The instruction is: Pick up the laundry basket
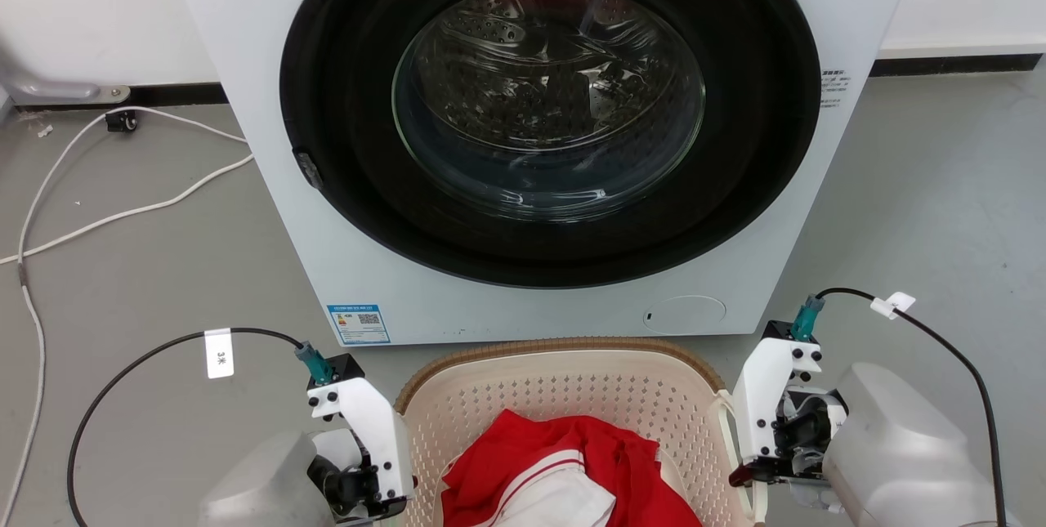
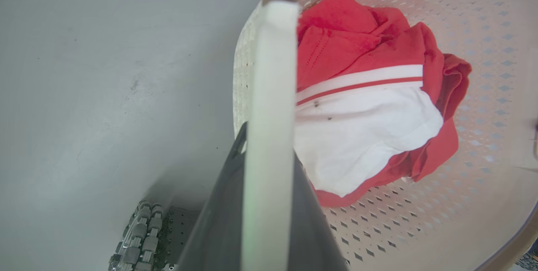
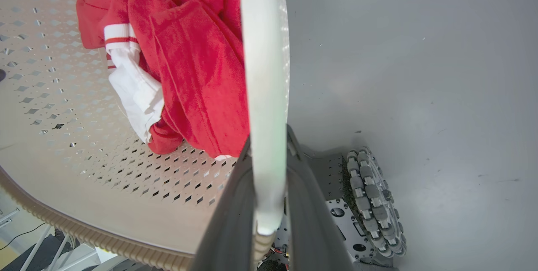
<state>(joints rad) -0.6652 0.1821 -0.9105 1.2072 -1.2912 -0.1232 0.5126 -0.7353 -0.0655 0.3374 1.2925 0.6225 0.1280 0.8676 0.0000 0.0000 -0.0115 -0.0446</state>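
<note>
The laundry basket [image 1: 564, 347], cream with perforated walls and a brown rim, sits at the bottom centre of the head view, right in front of the washing machine. A red and white garment [image 1: 564, 470] lies crumpled inside it. My left gripper [image 1: 384, 502] is at the basket's left side, and my right gripper [image 1: 745, 474] is at its right side. In the left wrist view the dark fingers [image 2: 218, 220] are shut on a white loop handle [image 2: 273, 73]. In the right wrist view the fingers [image 3: 311, 220] clamp the other white handle [image 3: 265, 73].
The white washing machine [image 1: 270, 184] with its round dark door [image 1: 547, 102] closed stands just behind the basket. White cables [image 1: 122, 212] trail over the grey floor at the left. My base's roller wheels [image 3: 374, 203] sit close under the basket's near side.
</note>
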